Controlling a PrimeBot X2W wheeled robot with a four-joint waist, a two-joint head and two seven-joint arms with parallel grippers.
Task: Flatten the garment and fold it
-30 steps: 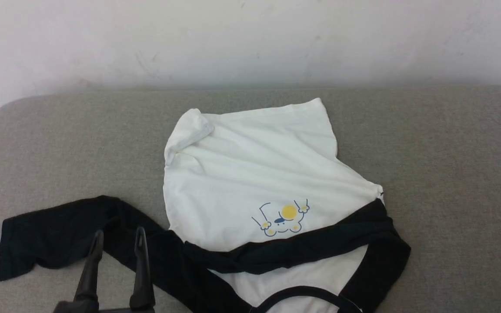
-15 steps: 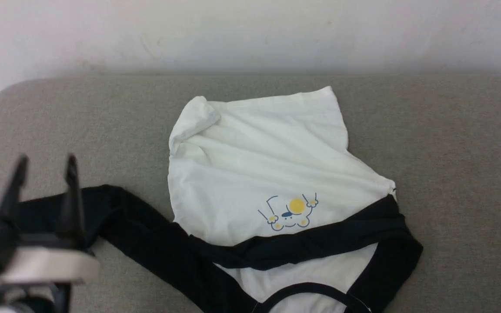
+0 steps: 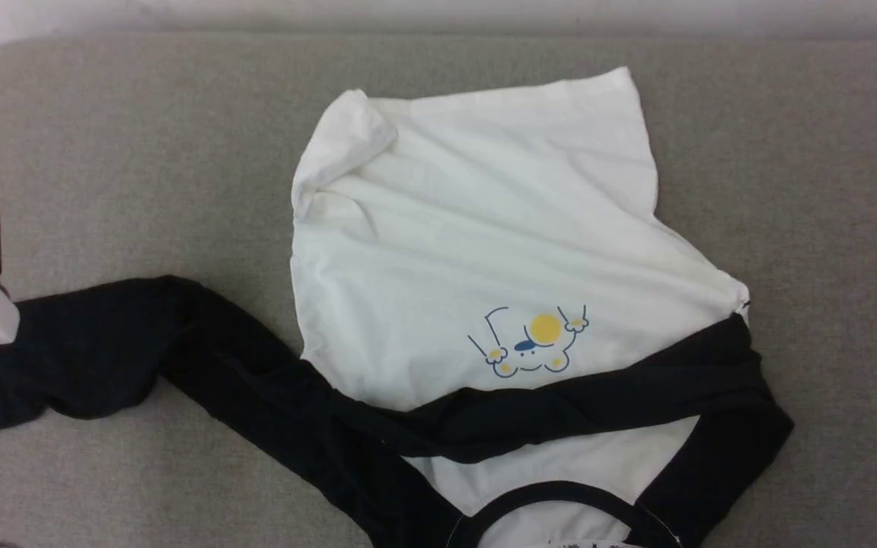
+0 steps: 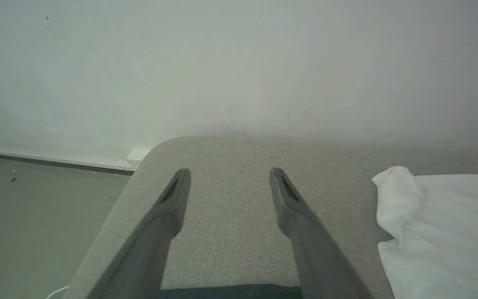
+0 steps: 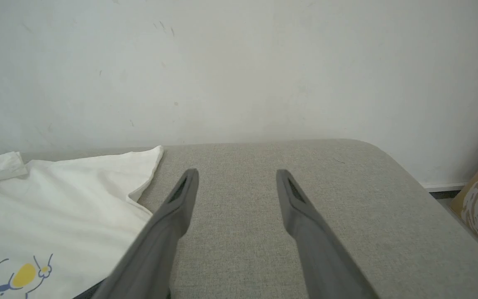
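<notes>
soft white raglan shirt with black sleeves [image 3: 484, 228] rumpled, one sleeve [image 3: 560, 403] across chest, unfolded | my left end effector [image 4: 228, 171] and right end effector [image 5: 237, 171] wide, empty | flattening, folding all to do

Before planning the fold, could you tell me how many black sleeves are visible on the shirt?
2. The outstretched sleeve lies to the left on the grey surface; the folded sleeve crosses the white body between the cartoon print and the collar. Neither is hidden.
</notes>
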